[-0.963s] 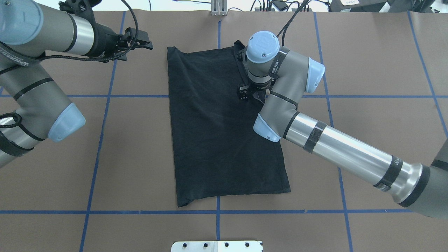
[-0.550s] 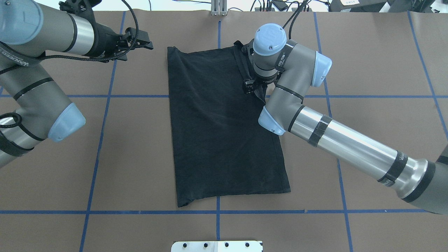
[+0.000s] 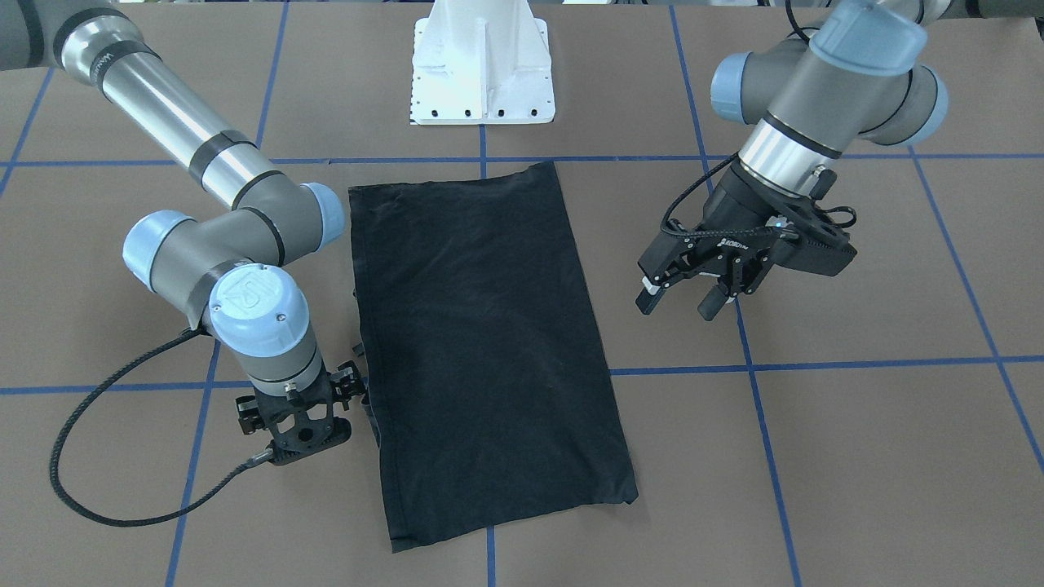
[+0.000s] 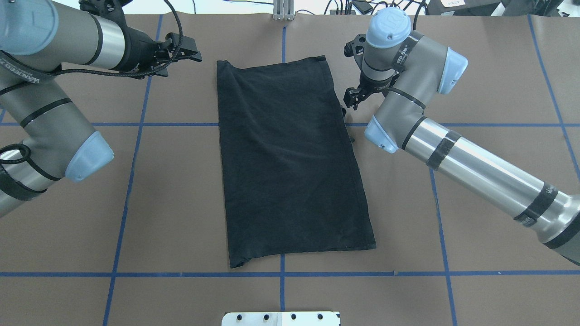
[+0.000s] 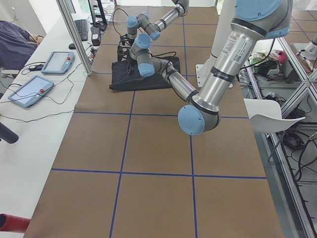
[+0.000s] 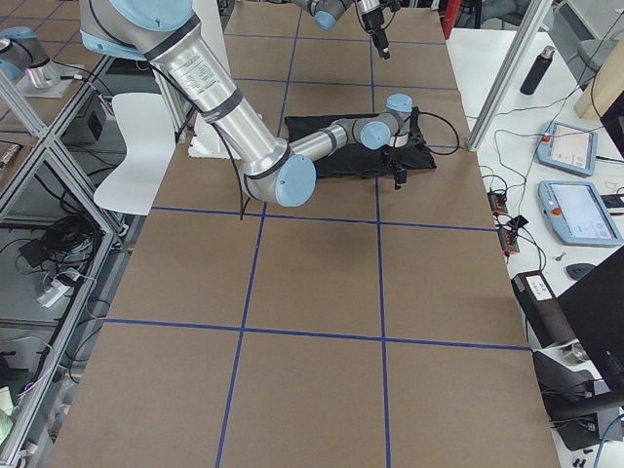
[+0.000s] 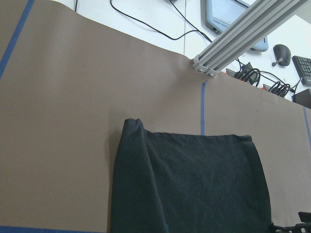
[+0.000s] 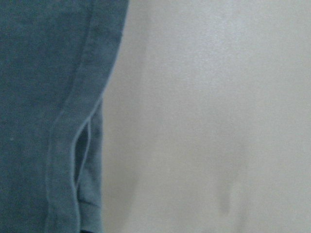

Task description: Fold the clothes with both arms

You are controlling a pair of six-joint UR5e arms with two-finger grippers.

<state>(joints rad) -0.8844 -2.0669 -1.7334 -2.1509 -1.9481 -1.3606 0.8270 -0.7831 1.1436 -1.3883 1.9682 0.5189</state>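
— What is listed, left to right?
— Left arm (image 4: 50,108): one. Left tool (image 3: 677,306): one, held above the worktop (image 4: 476,81), fingers spread, nothing gripped. T-shirt (image 4: 290,163): one, laid flat mid-worktop between both arms, folded into a long panel, plain black, faintly creased.
— And further right?
— Right tool (image 3: 298,424): one, pointed down just beside the T-shirt's edge; fingers spread. Right arm (image 4: 471,165): one.

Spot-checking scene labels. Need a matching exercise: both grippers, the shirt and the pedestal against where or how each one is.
Things:
1 left gripper
2 white pedestal
3 T-shirt
4 right gripper

Places or states:
a flat on the table
b beside the T-shirt's long edge
c fingers apart, clear of the cloth
d at the table's robot-side edge

Pairs: 1-c; 2-d; 3-a; 4-b
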